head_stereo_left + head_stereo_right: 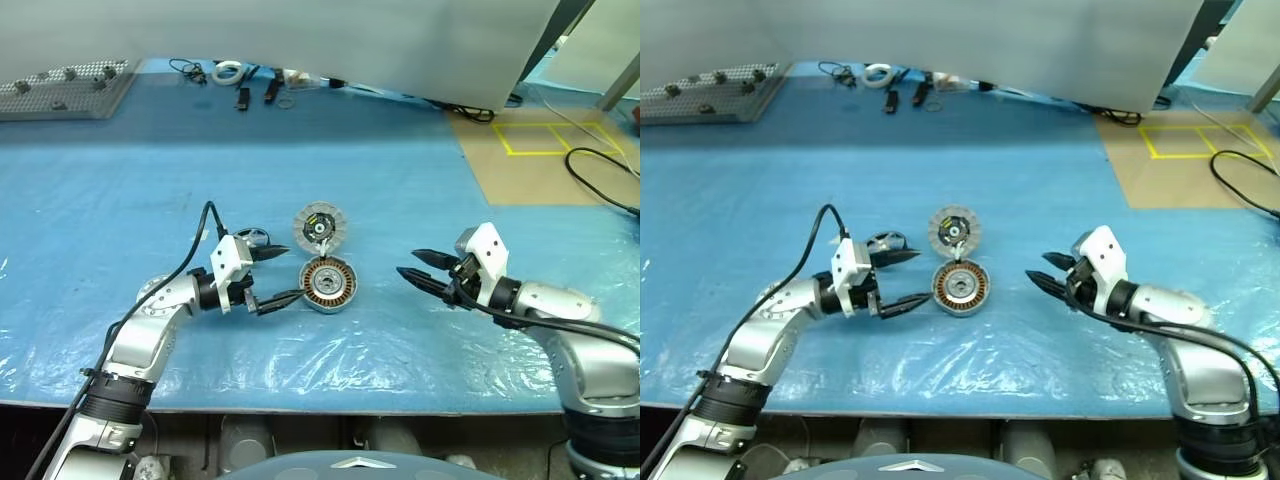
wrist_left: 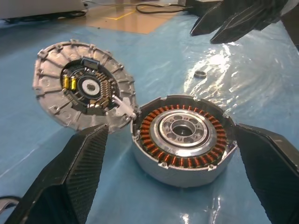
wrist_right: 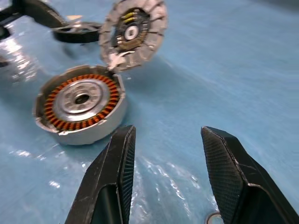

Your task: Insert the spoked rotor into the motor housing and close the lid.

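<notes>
Our work surface is a table draped in blue plastic sheeting (image 1: pixel 400 190), glossy and wrinkled along the near edge. On it, near the middle, sits the motor housing (image 1: pixel 329 285), a round silver casing with a ring of copper windings around a metal centre, open side up. Touching its far rim lies the lid (image 1: pixel 319 228), ribbed whitish ring and dark hub facing up, with small yellow parts visible in the hub.

Our left gripper (image 1: pixel 283 275) reaches in level from the left, its two black fingers spread wide and empty, one tip just beside the housing's left wall, the other pointing toward the lid's edge. Behind that gripper lies the spoked rotor (image 1: pixel 252 238), a dark thin-rimmed wheel, partly hidden by the wrist.

Our right gripper (image 1: pixel 413 266) hangs well to the right of the housing, fingers parted and holding nothing.

A small metal ring (image 2: pixel 200 73) rests on the sheeting, beyond the housing in the left wrist view.
</notes>
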Robot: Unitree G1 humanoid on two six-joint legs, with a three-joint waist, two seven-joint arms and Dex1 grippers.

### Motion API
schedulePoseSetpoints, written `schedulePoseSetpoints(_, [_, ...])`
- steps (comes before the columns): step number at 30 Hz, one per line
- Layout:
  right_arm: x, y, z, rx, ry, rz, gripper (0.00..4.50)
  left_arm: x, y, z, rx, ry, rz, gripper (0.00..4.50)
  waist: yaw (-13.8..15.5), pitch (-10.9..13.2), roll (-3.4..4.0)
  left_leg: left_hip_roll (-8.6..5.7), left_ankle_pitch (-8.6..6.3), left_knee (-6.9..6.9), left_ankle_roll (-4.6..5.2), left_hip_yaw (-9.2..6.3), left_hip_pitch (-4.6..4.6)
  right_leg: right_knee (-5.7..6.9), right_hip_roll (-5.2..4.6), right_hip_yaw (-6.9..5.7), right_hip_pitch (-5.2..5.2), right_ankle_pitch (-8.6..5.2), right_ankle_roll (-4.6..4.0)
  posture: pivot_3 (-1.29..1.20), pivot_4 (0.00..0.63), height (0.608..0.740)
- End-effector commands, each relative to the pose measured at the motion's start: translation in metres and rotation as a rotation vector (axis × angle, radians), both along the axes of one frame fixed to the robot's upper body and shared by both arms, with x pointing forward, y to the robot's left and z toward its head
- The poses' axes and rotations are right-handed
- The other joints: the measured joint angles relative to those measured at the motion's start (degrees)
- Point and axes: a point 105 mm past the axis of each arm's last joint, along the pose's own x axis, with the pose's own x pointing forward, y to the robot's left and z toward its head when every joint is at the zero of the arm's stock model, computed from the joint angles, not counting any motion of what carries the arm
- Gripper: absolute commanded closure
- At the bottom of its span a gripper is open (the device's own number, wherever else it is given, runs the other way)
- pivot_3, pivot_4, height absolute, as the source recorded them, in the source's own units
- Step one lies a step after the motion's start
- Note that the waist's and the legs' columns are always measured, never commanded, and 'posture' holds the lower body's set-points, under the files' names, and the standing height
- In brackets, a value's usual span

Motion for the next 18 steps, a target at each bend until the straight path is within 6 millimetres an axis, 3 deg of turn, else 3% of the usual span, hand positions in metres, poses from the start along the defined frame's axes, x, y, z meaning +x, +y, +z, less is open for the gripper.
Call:
schedulePoseSetpoints(1, [0.004,-0.001,0.010,-0.031,-0.102,-0.060,2.20,0.001,-0.007,0.008,-0.012,-0.028,-0.037,0.00,-0.19,0.00,0.00,-0.13,0.00,0.00,0.01,0.00,0.02,0.00,-0.06,0.08,0.00,0.02,0.07,0.00,0.150,0.740])
schedulePoseSetpoints(7, [0.009,-0.022,-0.014,-0.058,-0.089,-0.182,2.20,0.004,-0.010,0.009,-0.010,-0.038,-0.053,0.00,-0.21,0.00,0.00,-0.29,0.01,-0.02,0.01,0.00,0.05,-0.12,-0.14,0.24,0.03,0.02,0.25,0.00,0.150,0.740])
schedulePoseSetpoints(14, [0.000,-0.044,-0.046,-0.087,-0.028,-0.224,2.20,0.001,-0.007,0.006,-0.007,-0.022,-0.047,0.00,-0.21,0.00,0.00,-0.35,0.00,-0.23,0.01,-0.02,-0.04,-0.26,-0.17,0.16,0.02,0.11,0.49,0.00,0.150,0.740])
schedulePoseSetpoints(18, [-0.004,-0.048,-0.050,-0.090,-0.023,-0.219,2.20,-0.001,-0.006,0.004,-0.008,-0.018,-0.043,0.00,-0.30,0.00,0.00,-0.35,0.00,-0.21,0.02,-0.02,-0.03,-0.34,-0.17,0.19,0.03,0.07,0.46,0.00,0.150,0.740])
